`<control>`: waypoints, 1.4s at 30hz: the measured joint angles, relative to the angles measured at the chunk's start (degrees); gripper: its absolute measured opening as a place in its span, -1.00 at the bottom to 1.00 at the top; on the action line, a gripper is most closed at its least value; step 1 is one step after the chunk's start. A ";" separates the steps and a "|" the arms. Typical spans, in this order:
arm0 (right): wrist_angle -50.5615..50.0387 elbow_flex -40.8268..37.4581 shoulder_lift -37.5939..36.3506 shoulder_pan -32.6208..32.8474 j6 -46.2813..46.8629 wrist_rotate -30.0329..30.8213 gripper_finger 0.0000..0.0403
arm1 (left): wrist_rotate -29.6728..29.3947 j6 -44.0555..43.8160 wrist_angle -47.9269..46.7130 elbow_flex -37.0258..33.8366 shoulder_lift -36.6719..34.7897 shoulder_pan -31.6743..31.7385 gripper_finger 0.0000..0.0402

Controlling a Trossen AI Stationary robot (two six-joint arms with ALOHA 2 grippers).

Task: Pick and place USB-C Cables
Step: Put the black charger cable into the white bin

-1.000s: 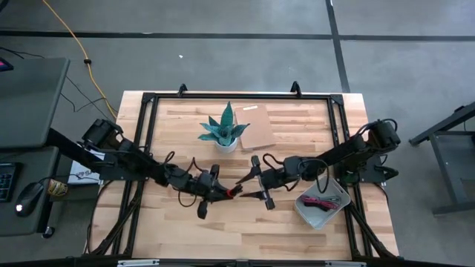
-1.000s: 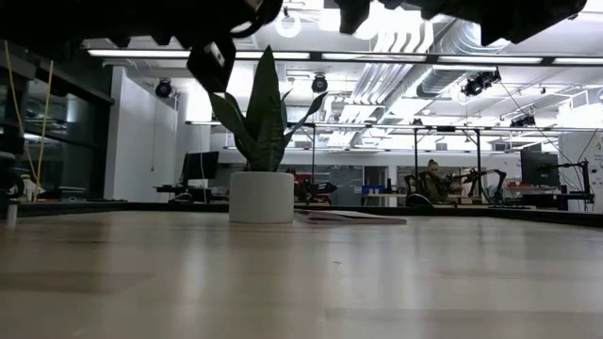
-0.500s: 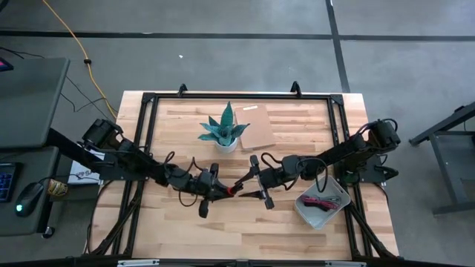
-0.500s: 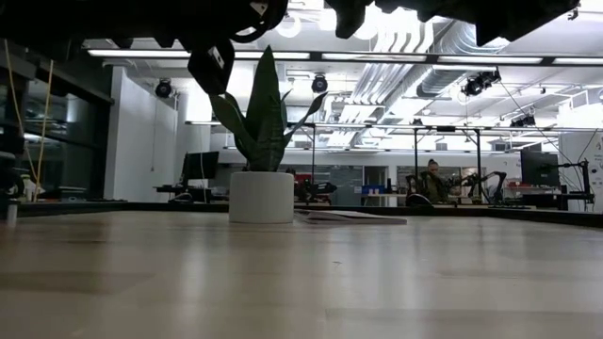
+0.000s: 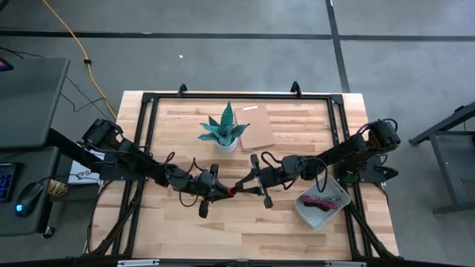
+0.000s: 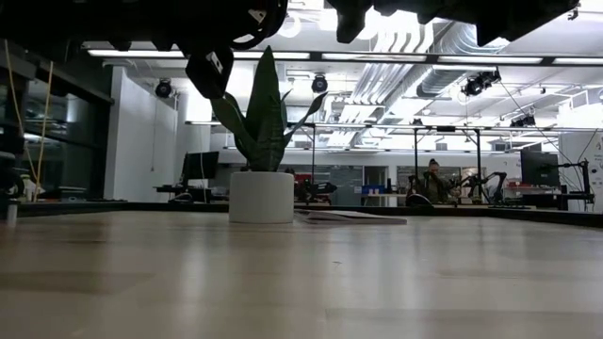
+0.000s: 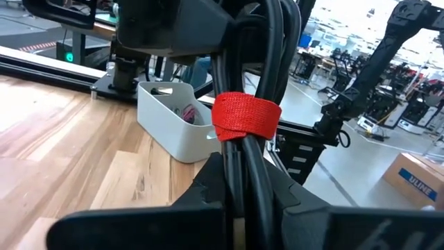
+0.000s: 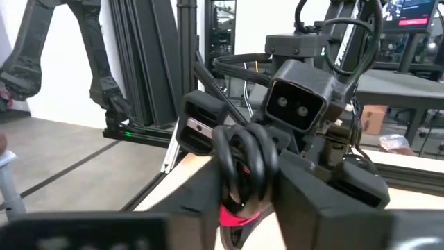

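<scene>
A red-and-black USB-C cable [image 5: 231,190], a black bundle wrapped with a red strap [image 7: 246,118], hangs above the table's middle between my two grippers. My left gripper [image 5: 221,192] is shut on one end of it. My right gripper [image 5: 243,185] faces it from the table's right and is closed on the other, looped end [image 8: 244,161]. At the right, the grey tray [image 5: 335,196] rests on the table with a pink-magenta cable [image 5: 319,202] inside. My left gripper pinches the black strands of the bundle [image 7: 243,182] between its two fingers, just behind the red strap. Its fingers lie level, coming from the table's left, along the bundle. The bundle sticks out past the fingertips, clear of the table. My right gripper has the bundle's black loops [image 8: 239,156] between its two fingers, beyond the red strap [image 8: 237,217]. The fingers come level from the table's right, opposite the left gripper. The bundle is clear of the table.
A potted plant [image 5: 225,133] stands behind the grippers at the table's far middle, with a brown board [image 5: 257,126] lying beside it. A black frame [image 5: 148,111] runs around the tabletop. Bare wood lies toward the near edge.
My right gripper's fingers have drawn together around the looped end of the cable. Both arms have stayed where they were, and the cable has kept its place above the table.
</scene>
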 joint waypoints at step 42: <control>-8.82 -23.96 -34.60 8.29 -2.08 32.55 -0.93 | -36.27 3.16 -39.41 -9.84 -32.98 -7.57 -0.20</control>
